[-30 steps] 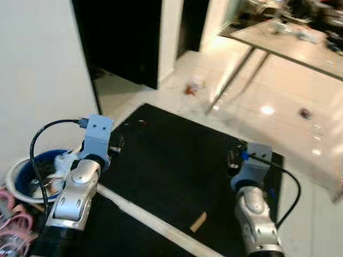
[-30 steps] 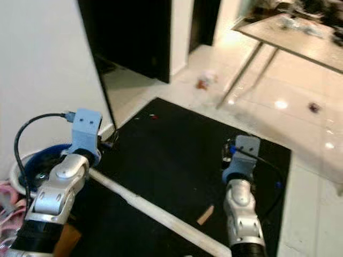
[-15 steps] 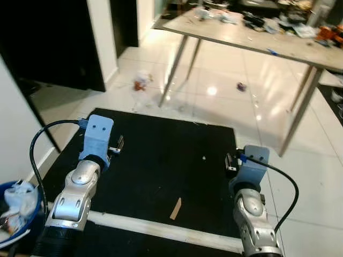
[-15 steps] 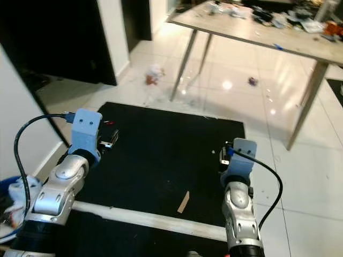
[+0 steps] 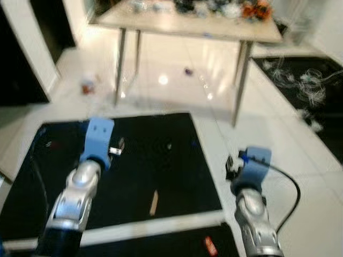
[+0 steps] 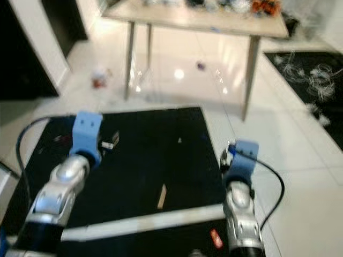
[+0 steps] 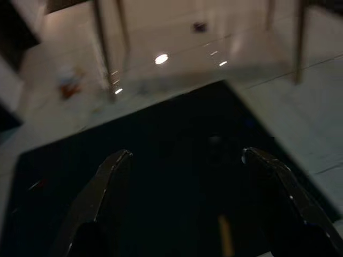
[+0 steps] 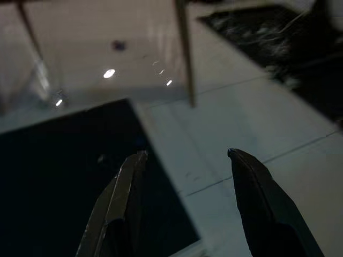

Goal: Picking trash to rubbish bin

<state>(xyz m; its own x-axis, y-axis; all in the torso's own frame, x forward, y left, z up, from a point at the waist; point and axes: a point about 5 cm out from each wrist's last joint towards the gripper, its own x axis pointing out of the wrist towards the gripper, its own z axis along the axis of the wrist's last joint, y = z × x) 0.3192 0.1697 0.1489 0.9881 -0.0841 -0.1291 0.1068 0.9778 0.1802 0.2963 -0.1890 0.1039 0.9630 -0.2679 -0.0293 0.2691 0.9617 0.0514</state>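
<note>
1. Swinging right since a second ago, the head camera loses the blue bin and faces a table (image 5: 187,24).
2. Both grippers, left gripper (image 7: 185,160) and right gripper (image 8: 185,158), hover wide apart, empty, the left over the black mat (image 5: 161,160), the right over the white tiles.
3. Trash (image 5: 87,85) lies on white tiles beyond the mat, by the table leg.

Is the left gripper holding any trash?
No, the left gripper is open with only the black mat between its fingers.

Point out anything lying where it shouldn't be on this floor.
Litter is strewn about: a tan strip on the black mat, a red scrap near its pale edge, crumpled rubbish left of the table leg, and a small dark bit beneath the table.
</note>
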